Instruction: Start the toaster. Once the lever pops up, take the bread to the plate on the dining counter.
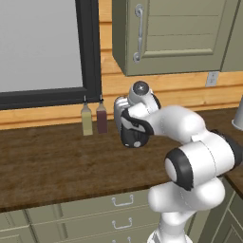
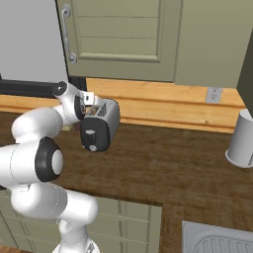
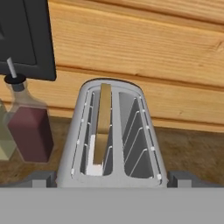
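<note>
Glossy white rounded arm (image 1: pixel 199 156) links, black joint bands, dark grey cap on top.

The arm reaches forward, pincer (image 3: pixel 112 180) open wide (tips pointing ahead and down).

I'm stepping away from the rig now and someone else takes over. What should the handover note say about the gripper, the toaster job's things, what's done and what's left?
Gripper: open, holding nothing, right above the near end of the toaster.
Toaster: on the wooden counter by the wall, next to two bottles.
Bread: standing in the left slot as the hand view shows it; the right slot is empty.
Lever: low on the black end panel; whether it has been pressed I cannot tell.
Left: confirm the toaster has been started, wait for the lever to pop up, lift the bread out, carry it to the plate on the dining counter.
</note>
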